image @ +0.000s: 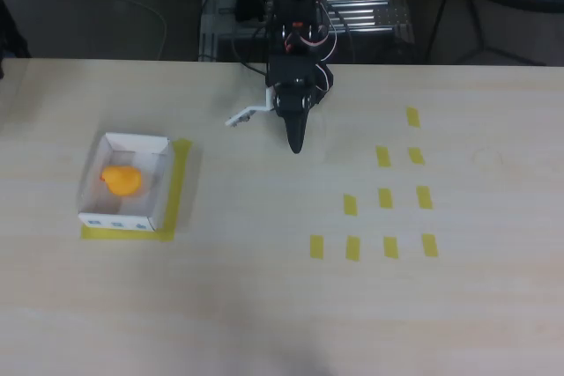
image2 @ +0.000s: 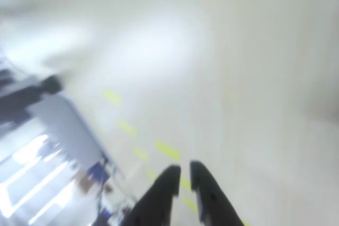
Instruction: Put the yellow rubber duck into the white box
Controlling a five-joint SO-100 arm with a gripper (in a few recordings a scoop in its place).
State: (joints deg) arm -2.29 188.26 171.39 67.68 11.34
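Your arm reaches in from the desk's (image: 264, 305) far edge, end effector (image: 295, 143) pointing down-frame in the overhead view. Its dark fingers (image2: 164, 189) sit nearly together (a thin gap shows), holding nothing.

The pale wood-grain counter (image: 264, 305) carried the white box (image: 163, 184) at its left — set on a yellow tape patch (image: 179, 184) — and yellow tape strips (image: 385, 198) scattered at right.
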